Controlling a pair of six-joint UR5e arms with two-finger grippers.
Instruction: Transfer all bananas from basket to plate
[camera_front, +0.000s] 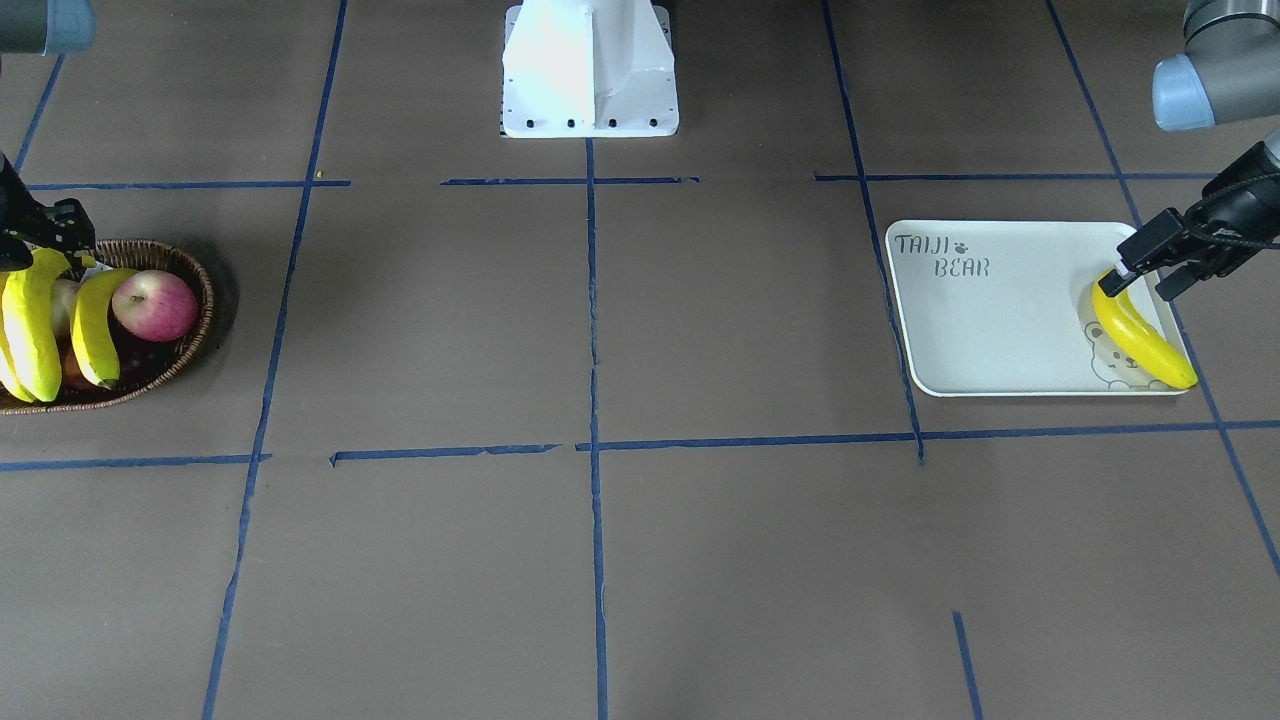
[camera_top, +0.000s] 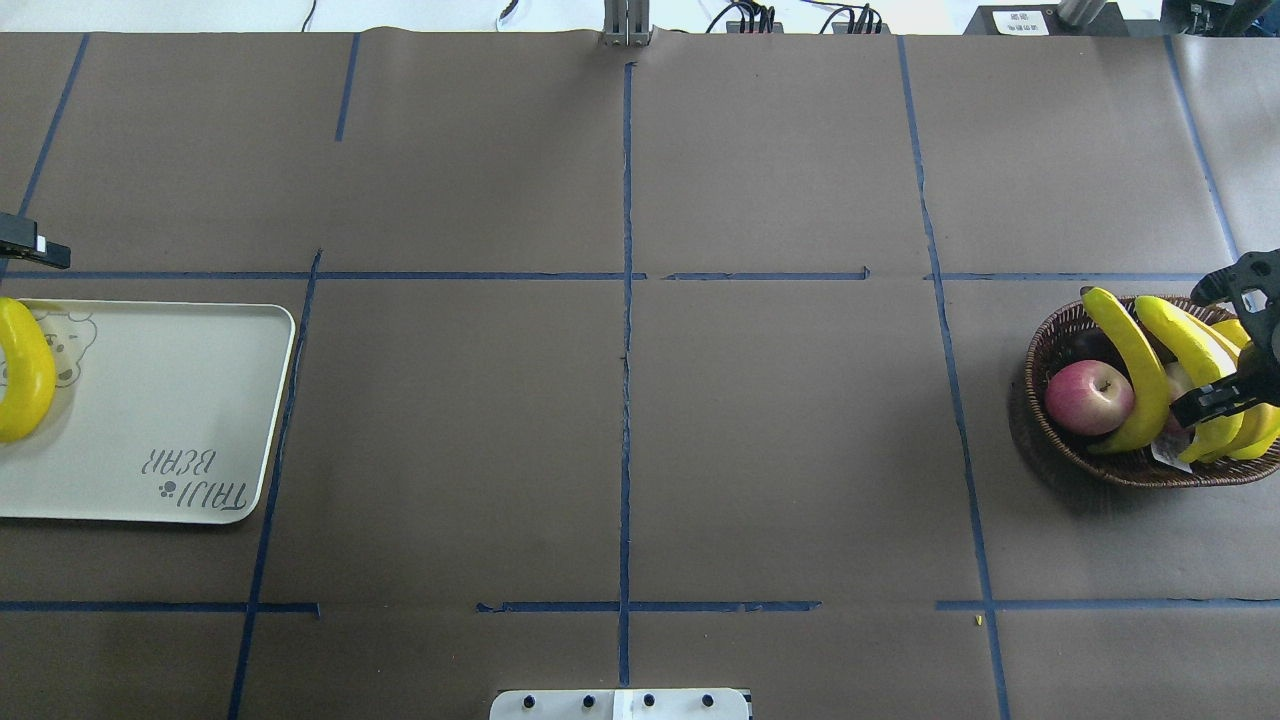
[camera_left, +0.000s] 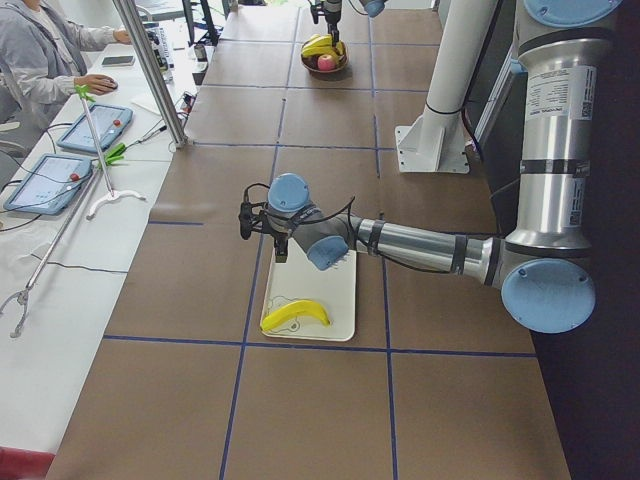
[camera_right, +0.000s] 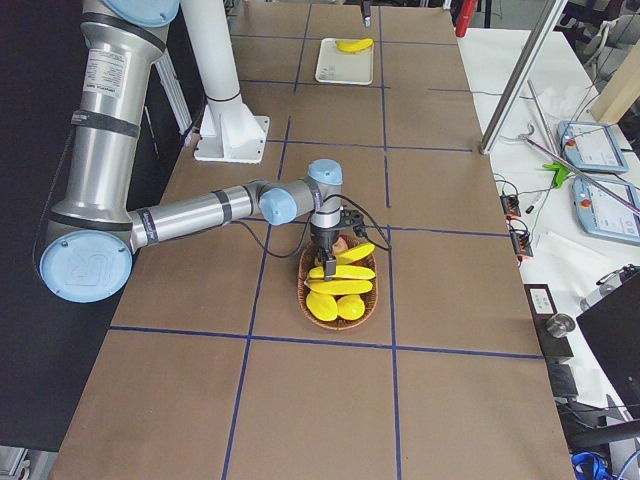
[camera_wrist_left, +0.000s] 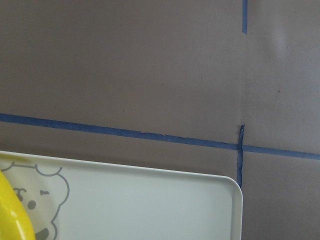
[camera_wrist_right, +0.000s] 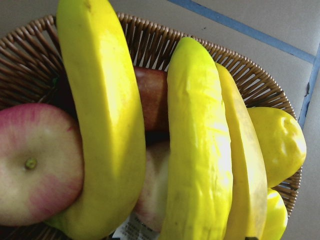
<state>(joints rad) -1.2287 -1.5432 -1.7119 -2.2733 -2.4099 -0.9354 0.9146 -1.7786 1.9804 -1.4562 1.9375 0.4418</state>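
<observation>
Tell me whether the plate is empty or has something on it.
Not empty. One banana lies on the plate, at the end with the bear drawing; the rest of the plate is bare.

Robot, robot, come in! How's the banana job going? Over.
Left gripper open over plate edge; one banana lying on it. Right gripper open, low over bananas in basket. Apple beside them, not blocking.

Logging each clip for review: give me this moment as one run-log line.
plate: one banana lying on it | left gripper: open, high above the plate | right gripper: open, straddling remaining bananas in basket
</observation>
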